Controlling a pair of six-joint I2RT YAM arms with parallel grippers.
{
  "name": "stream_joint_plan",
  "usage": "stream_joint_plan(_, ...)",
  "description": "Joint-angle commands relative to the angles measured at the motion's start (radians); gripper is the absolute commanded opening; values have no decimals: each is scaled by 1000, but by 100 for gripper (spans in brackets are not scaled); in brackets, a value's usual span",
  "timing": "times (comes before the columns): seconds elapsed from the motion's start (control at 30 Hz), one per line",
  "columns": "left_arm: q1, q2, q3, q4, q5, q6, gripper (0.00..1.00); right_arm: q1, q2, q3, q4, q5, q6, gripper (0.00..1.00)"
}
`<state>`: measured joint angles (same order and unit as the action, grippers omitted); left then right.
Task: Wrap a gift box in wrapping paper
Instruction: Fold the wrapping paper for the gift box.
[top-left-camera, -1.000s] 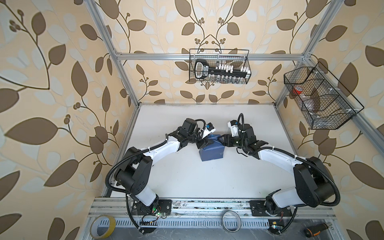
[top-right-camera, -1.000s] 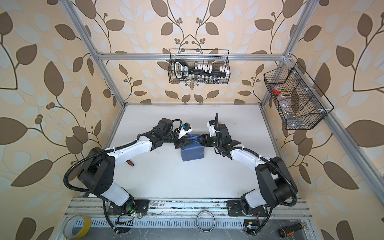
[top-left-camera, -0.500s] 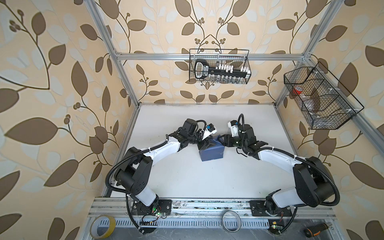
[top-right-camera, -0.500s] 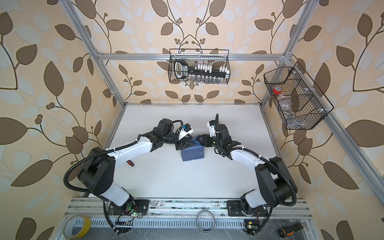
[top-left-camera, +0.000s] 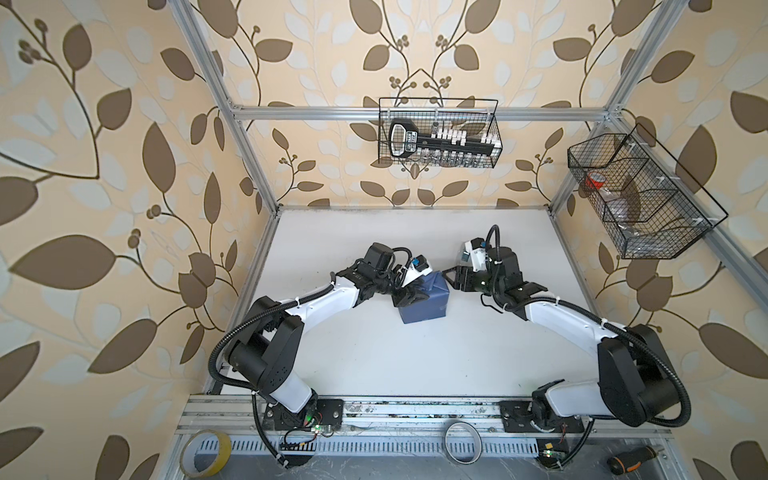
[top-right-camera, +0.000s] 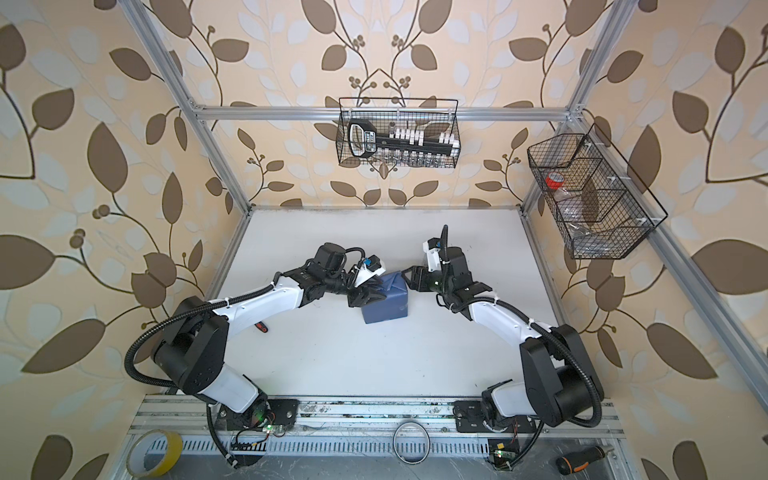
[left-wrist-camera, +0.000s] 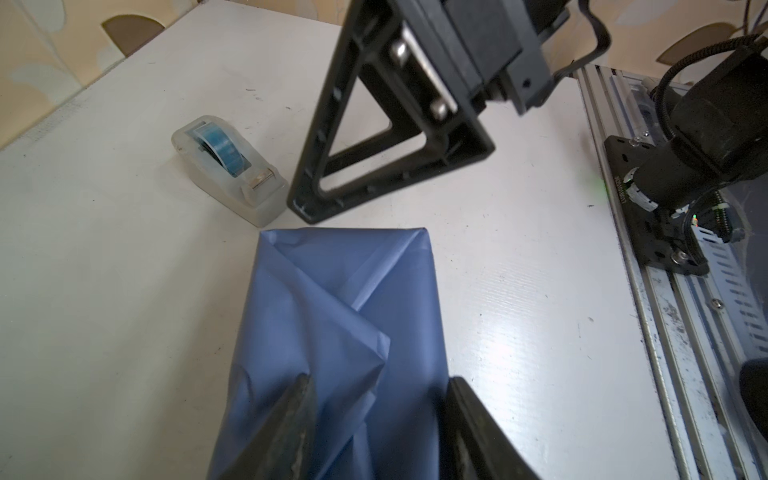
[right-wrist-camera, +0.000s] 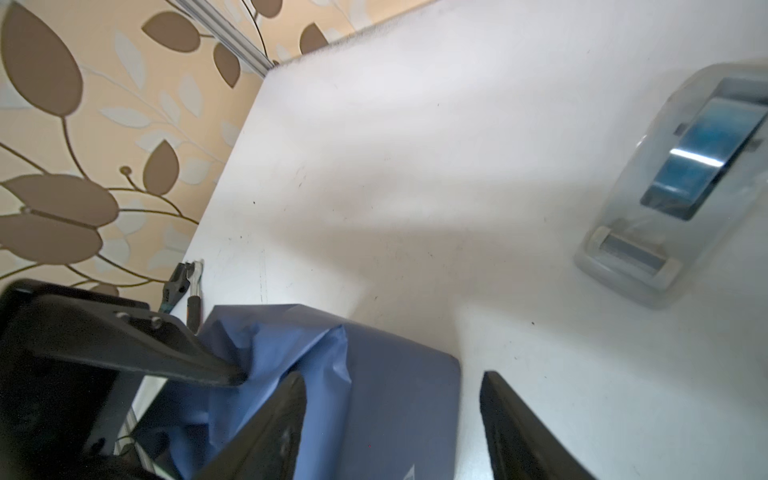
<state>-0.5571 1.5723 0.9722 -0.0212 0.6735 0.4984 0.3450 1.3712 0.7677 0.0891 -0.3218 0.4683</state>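
The gift box is hidden inside the wrapping paper (top-left-camera: 426, 305) (top-right-camera: 386, 305), a slate-blue parcel with creased folds (left-wrist-camera: 340, 299) (right-wrist-camera: 390, 395) at mid-table. My left gripper (top-left-camera: 414, 291) (top-right-camera: 371, 293) (left-wrist-camera: 380, 382) is at the parcel's left end with its jaws apart. One finger (left-wrist-camera: 297, 415) lies on the folded paper and the other runs along the parcel's side edge. My right gripper (top-left-camera: 450, 277) (top-right-camera: 409, 276) (right-wrist-camera: 392, 378) is open just off the parcel's far right corner, touching nothing.
A translucent tape dispenser (left-wrist-camera: 228, 170) (right-wrist-camera: 673, 183) with blue tape stands behind the parcel, near the right wrist. A red-handled tool (top-right-camera: 262, 327) lies by the left arm. Wire baskets (top-left-camera: 438, 133) (top-left-camera: 640, 195) hang on the walls. Tape rolls (top-left-camera: 205, 453) sit on the front rail.
My right gripper's jaws have spread wider beside the parcel. The left gripper and the parcel have hardly moved.
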Motion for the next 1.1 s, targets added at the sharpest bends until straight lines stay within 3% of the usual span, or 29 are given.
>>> stream_joint_plan(0.0,-9,-16,-30,-48,0,8,51,8,-27,-7,0,-44,6,72)
stream_joint_plan(0.27,-10,-30,-40,-28,1,1,51,68,132,75,39,-25,43,80)
stream_joint_plan(0.53,-10,-49,-53,32,0,-52,54,72,188,27,55,-23,51,77)
stream_joint_plan(0.67,-10,-103,-65,148,-57,-261,59,74,174,-78,124,-22,78,75)
stream_joint_plan(0.83,-10,-220,-91,180,-306,-671,63,87,186,-143,204,-22,107,74)
stream_joint_plan(0.97,-10,-325,-193,143,-492,-967,81,99,198,-151,232,-28,115,73)
stream_joint_plan(1.07,-8,-316,-207,114,-473,-1065,84,104,196,-157,247,-28,119,73)
